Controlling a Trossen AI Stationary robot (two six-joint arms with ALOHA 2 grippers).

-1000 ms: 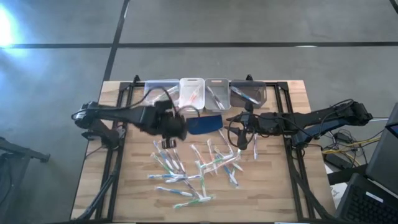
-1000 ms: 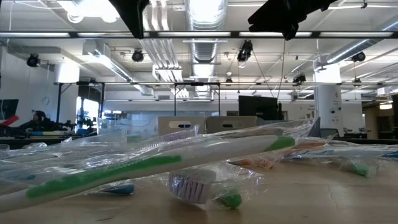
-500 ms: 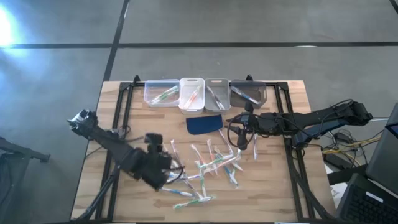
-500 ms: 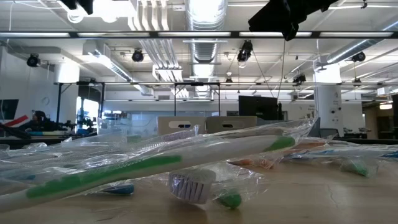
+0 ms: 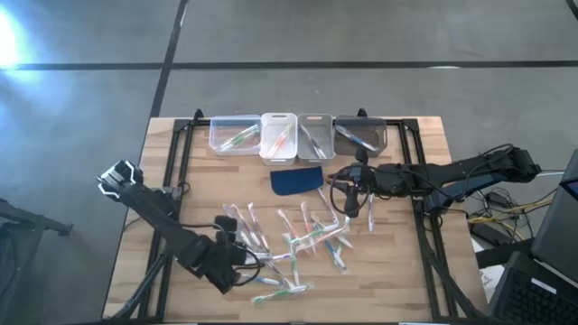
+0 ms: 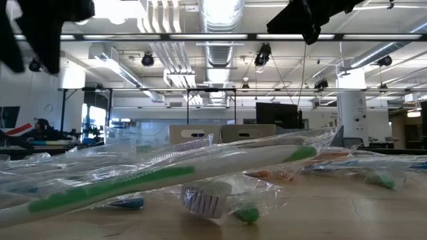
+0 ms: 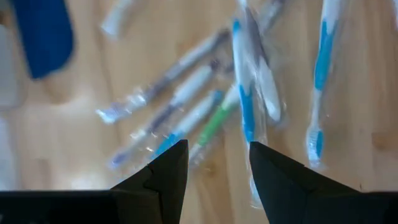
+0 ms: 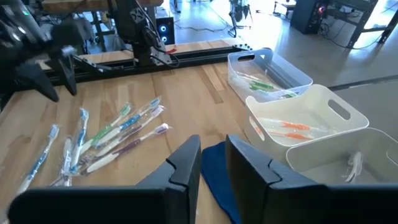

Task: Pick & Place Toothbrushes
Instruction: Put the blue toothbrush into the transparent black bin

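Bins line the table's far edge, four side by side, several holding toothbrushes. Loose toothbrushes scatter across the middle. Left gripper hovers spread at the pile's left edge; right gripper, fingers narrowly parted and empty, hangs beside the blue pad.

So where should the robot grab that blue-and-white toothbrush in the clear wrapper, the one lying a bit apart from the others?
Probably around the middle of the thin handle of the blue-striped white plastic toothbrush, coming straight down with the fingers across its width. It lies flat on the wooden table with bare wood on both long sides, so there is room for each finger. The open left gripper hangs nearby.
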